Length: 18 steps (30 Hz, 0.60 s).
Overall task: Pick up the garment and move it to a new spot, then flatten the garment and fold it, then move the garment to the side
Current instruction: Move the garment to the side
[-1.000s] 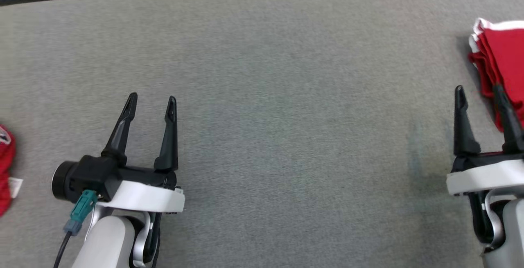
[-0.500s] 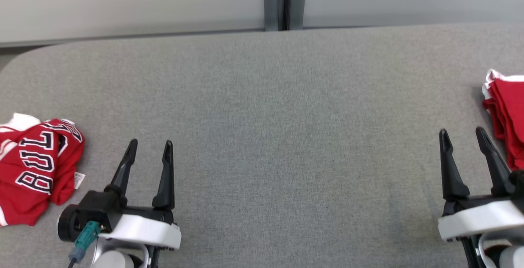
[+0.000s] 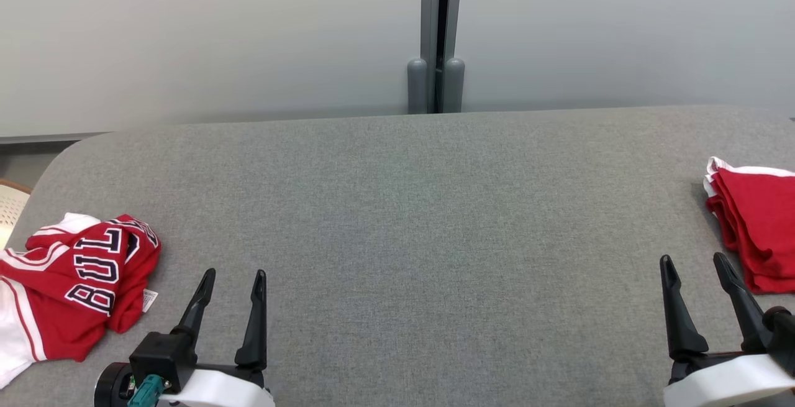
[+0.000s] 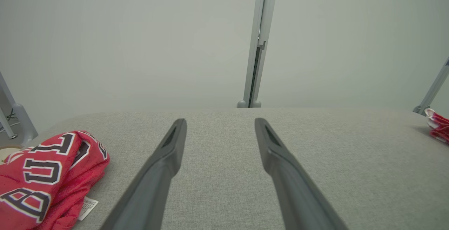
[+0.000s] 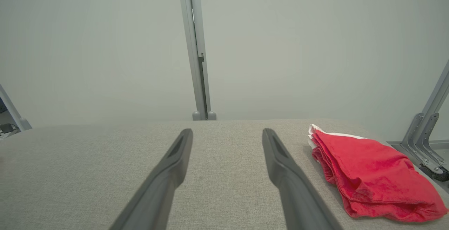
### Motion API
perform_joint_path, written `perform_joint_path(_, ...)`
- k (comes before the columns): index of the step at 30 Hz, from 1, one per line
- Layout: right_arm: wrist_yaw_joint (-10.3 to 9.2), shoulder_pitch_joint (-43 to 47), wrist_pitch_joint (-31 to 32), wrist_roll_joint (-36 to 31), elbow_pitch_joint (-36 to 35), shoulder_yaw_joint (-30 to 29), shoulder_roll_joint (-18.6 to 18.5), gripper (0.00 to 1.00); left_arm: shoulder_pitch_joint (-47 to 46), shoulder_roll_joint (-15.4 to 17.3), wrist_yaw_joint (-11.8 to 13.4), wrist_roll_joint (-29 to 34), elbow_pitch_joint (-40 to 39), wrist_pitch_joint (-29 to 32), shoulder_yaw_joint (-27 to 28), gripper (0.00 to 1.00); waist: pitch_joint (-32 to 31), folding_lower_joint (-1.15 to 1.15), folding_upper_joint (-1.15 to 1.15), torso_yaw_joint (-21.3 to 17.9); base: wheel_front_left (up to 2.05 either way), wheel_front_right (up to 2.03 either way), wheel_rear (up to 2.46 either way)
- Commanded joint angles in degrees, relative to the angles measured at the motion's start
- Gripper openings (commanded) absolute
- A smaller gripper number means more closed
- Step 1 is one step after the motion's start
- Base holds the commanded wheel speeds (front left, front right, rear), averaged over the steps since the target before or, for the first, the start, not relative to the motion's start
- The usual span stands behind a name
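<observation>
Red jersey, crumpled with its black-and-white lettering up, lies at the left end of a grey table. It is just left of the left gripper and not touching it. That gripper's two dark fingers stand spread with nothing between them, pointing toward the pale wall. In its wrist view the jersey sits at the lower left, outside the left finger, with a white tag at its near edge. The right gripper, at the table's right side, is likewise spread and holds nothing, well apart from the jersey. Just beside its outer finger rests a folded red stack with white trim. A grey post rises behind the table's far edge.
</observation>
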Motion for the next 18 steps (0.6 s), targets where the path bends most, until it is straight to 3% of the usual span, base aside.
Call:
perform_joint_path(1,-0.12,0.71,0.30,-0.53,-0.53,0.13,0.10,1.00,0.63,0.34,0.29,0.29,-0.21,0.18,-0.01,1.00,-0.61,0.00,0.00,0.05,0.00,0.00,0.00)
perform_joint_path(18,-0.12,2.00,1.12,-0.58,-1.89,-0.44,0.74,1.00,1.30,1.42,1.59,0.47,-1.15,1.29,-0.61,1.00,-0.28,0.00,0.00,0.02,0.00,0.00,0.00)
